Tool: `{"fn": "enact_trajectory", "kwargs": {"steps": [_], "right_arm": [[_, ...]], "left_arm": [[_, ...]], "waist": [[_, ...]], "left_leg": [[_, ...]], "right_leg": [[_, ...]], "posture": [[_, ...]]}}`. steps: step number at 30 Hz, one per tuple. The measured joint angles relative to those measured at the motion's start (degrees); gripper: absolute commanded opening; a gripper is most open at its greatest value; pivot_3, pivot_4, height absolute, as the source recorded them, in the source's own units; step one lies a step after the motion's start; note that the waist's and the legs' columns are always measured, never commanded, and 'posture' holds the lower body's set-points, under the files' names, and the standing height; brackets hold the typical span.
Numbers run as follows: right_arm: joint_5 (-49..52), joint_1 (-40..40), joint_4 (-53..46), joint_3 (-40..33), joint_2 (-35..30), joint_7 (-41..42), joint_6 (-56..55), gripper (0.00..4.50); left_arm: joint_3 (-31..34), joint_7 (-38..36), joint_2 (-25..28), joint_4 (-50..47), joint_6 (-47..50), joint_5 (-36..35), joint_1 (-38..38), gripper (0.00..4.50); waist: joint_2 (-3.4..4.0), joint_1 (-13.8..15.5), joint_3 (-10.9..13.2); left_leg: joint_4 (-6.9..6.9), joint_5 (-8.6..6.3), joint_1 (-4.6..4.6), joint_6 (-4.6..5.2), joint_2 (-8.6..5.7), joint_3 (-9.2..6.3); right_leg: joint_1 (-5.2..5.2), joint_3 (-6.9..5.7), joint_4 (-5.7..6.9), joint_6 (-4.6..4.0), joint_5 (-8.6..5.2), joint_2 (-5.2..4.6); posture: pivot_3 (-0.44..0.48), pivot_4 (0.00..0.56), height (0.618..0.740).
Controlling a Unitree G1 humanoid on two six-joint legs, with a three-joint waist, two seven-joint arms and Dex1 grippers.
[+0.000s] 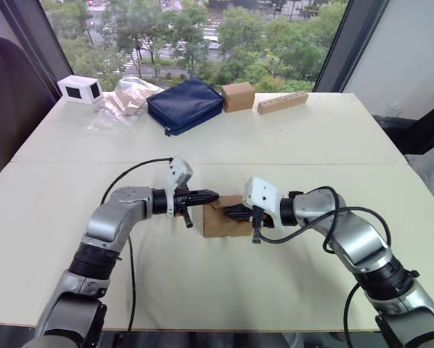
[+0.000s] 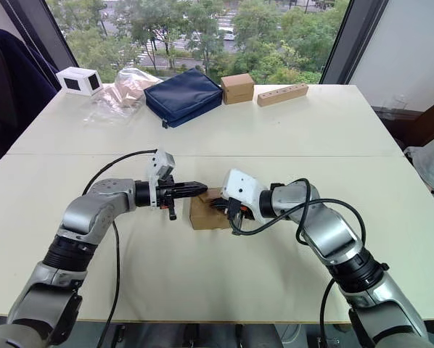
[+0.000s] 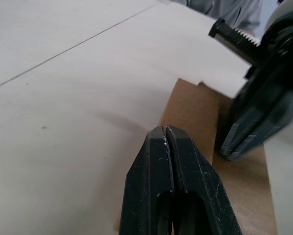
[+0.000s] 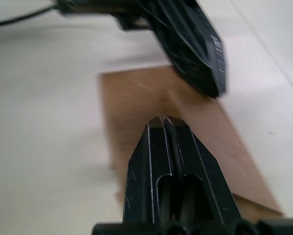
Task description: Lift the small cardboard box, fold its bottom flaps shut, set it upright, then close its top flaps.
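We find the small cardboard box (image 1: 223, 220) resting on the tabletop (image 1: 275, 138) near the middle of its near half, well in from every edge. The left gripper (image 1: 211, 196) reaches in level over the box's left upper edge; the right gripper (image 1: 230, 212) comes from the opposite side and lies over the box top. From the head views we cannot tell how the fingers stand. The left wrist view settles it for that arm: its two black fingers (image 3: 168, 161) are pressed together with nothing between them, tips above a brown top flap (image 3: 190, 110). The right wrist view shows the same for its own pair (image 4: 165, 147), closed and empty over the cardboard, with the other gripper opposite. At the far edge sit a navy pouch (image 1: 186, 104), a tan box (image 1: 238, 96) and a wooden block (image 1: 283, 102).
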Motion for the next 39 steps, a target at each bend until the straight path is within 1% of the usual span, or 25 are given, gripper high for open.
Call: {"fn": "enact_trajectory", "kwargs": {"steps": [4,9,12,14,17,20,23,27,35,39], "right_arm": [[1.47,0.16,-1.29,-1.18,-1.09,0.6,1.59,0.0],[2.96,0.75,-1.31,-2.65,-1.31,0.29,2.59,0.0],[6.86,1.03,-1.31,-7.88,-0.1,-0.92,4.21,0.0],[8.66,0.98,-1.27,-11.0,0.19,-1.71,4.93,0.0],[9.74,0.59,-0.68,-13.11,0.71,-2.77,5.06,0.0],[9.52,-0.34,1.01,-12.97,1.12,-3.58,4.42,0.0],[8.08,-0.97,2.64,-11.48,1.45,-4.16,2.88,0.0],[6.05,-0.97,3.71,-8.13,1.8,-4.42,1.19,0.0],[3.13,-0.98,5.11,-4.3,2.08,-4.65,0.16,0.0],[1.82,-0.74,5.23,-3.02,1.96,-4.68,0.15,0.0]], "left_arm": [[-1.76,-0.55,0.84,-0.1,-3.18,2.69,-0.28,0.03],[-1.89,-0.96,0.86,-0.25,-4.03,3.63,-0.26,0.03],[-0.98,-0.72,0.89,-2.08,-1.21,1.9,-0.26,0.03],[0.73,-0.41,0.85,-4.06,1.59,-0.56,-0.29,0.03],[3.22,0.26,0.89,-6.78,4.76,-3.77,-1.51,0.03],[4.19,0.72,0.97,-8.44,6.3,-5.2,-2.98,0.03],[3.4,1.12,1.0,-8.54,6.39,-5.03,-2.88,0.03],[0.18,1.14,1.89,-8.69,5.02,-2.57,-1.54,0.03],[-1.7,1.34,1.95,-8.67,3.73,-1.1,0.18,0.03],[-3.32,1.28,2.29,-8.66,2.65,0.77,0.75,0.03]], "waist": [[0.0,0.01,0.0],[0.0,0.0,0.0],[-0.02,-0.01,0.01],[-0.03,-0.02,0.02],[-0.03,-0.05,0.02],[-0.02,-0.07,0.01],[-0.02,-0.11,0.01],[-0.02,-0.1,0.01],[-0.02,-0.06,0.01],[-0.02,-0.06,0.01]], "left_leg": [[0.0,0.0,0.06,0.0,0.0,0.0],[0.0,0.0,0.05,0.0,0.0,0.0],[0.0,0.0,0.03,0.0,0.0,0.0],[0.0,0.0,0.01,0.0,0.01,-0.01],[0.0,0.0,0.02,0.0,0.01,-0.01],[0.0,0.0,0.02,0.0,0.0,0.0],[-0.01,0.0,0.02,0.0,0.01,0.0],[-0.01,0.0,0.02,0.0,0.0,0.0],[-0.01,0.0,0.01,0.0,0.0,0.0],[-0.01,0.0,0.02,0.0,0.0,0.0]], "right_leg": [[0.05,0.0,0.0,0.0,0.0,-0.01],[0.05,0.0,-0.01,0.0,0.0,-0.01],[0.04,0.01,-0.01,0.0,0.0,-0.01],[0.02,0.0,-0.01,0.0,0.0,-0.01],[0.03,0.01,0.0,0.0,0.0,-0.01],[0.03,0.0,0.0,0.0,0.0,0.0],[0.02,0.0,0.0,0.0,0.0,0.02],[0.02,0.01,0.0,0.0,0.0,0.02],[0.02,0.0,-0.01,0.0,0.0,0.01],[0.02,0.01,-0.01,0.0,0.0,0.01]], "posture": [[0.0,0.15,0.74],[0.0,0.15,0.74],[0.0,0.15,0.74],[0.0,0.15,0.74],[0.0,0.15,0.74],[0.0,0.15,0.74],[0.0,0.15,0.74],[0.0,0.15,0.74],[0.0,0.15,0.74],[0.0,0.15,0.74]]}}
